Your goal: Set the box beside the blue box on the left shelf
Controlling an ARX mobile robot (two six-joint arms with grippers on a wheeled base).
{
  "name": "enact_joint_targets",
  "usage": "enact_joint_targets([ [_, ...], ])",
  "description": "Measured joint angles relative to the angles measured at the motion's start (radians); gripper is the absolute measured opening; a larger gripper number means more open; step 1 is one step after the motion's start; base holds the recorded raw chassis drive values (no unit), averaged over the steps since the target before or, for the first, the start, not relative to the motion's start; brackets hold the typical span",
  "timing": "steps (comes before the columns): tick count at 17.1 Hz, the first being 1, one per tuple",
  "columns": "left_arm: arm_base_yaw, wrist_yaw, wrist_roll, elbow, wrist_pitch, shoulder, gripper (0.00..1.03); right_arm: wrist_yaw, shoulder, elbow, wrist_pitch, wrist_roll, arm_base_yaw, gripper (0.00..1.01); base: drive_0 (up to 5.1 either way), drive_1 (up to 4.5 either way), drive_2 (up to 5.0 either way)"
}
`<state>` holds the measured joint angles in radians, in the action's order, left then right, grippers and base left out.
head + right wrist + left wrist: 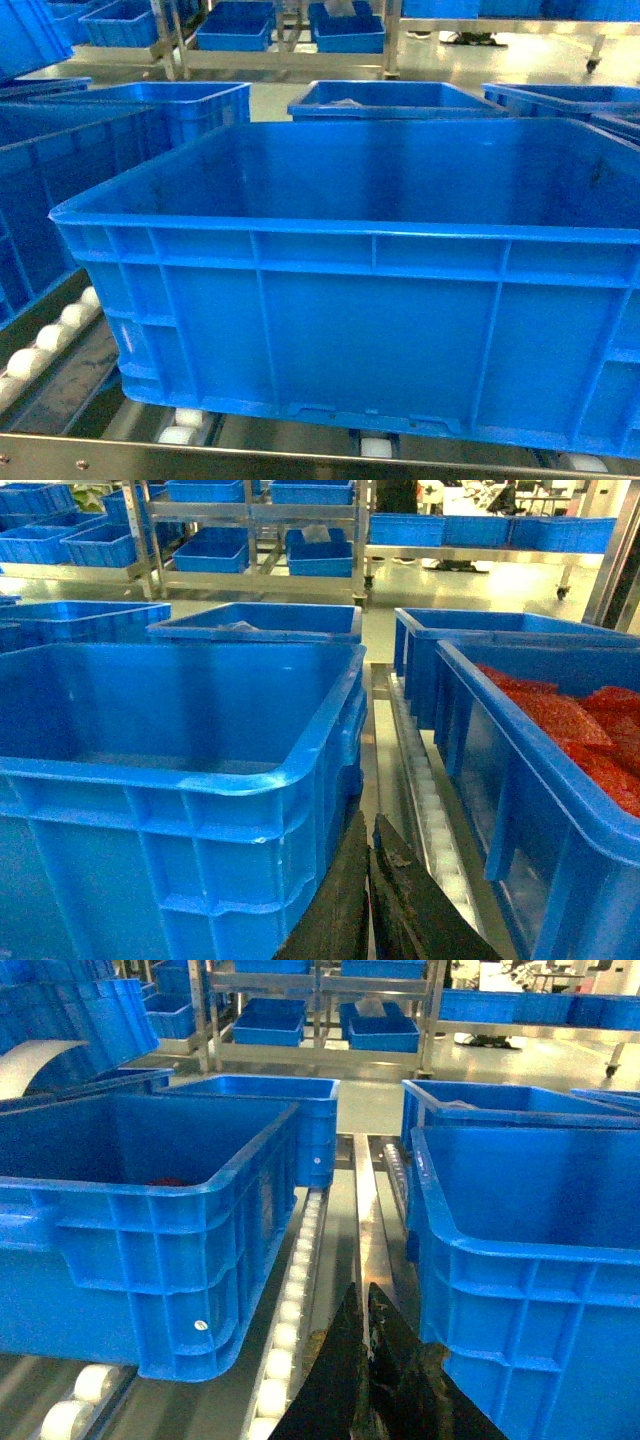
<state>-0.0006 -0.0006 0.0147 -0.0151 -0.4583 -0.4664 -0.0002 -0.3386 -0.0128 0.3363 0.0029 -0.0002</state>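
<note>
A: How many large crates do you see in your head view?

B: Five: one box [350, 300] in front, one crate [40, 190] on its left, three behind.

A: Pincers?

B: Two: left pincer [365, 1360] and right pincer [368, 890], one per wrist view. You also have one crate of red goods [570, 730].

head: close, slanting down on box [380, 330] | wrists: low, forward, flanking its sides; all share it

Warehouse or factory floor: white-roller metal conveyor racks [290, 1310], ribbed bright-blue plastic crates [360, 300], steel shelving [250, 540] stacked with shallow blue trays [320, 555].
</note>
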Motion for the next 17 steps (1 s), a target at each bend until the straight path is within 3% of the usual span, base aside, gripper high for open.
enact_joint_targets([
  [7,0.000,0.000,0.000,0.000,0.161,0.171,0.02,0.000,0.125,0.000,-0.121,0.000,0.000,0.02,0.0,0.00,0.0],
  [13,0.000,0.000,0.000,0.000,0.206,0.214,0.02,0.000,0.158,0.000,-0.153,0.000,0.000,0.02,0.0,0.00,0.0],
  [14,0.000,0.000,0.000,0.000,0.228,0.238,0.02,0.000,0.175,0.000,-0.180,0.000,0.000,0.02,0.0,0.00,0.0],
  [15,0.000,0.000,0.000,0.000,0.251,0.258,0.02,-0.003,0.279,0.000,-0.330,0.000,0.000,0.02,0.0,0.00,0.0],
  [17,0.000,0.000,0.000,0.000,0.282,0.291,0.02,-0.001,0.333,0.000,-0.340,0.000,0.000,0.02,0.0,0.00,0.0],
])
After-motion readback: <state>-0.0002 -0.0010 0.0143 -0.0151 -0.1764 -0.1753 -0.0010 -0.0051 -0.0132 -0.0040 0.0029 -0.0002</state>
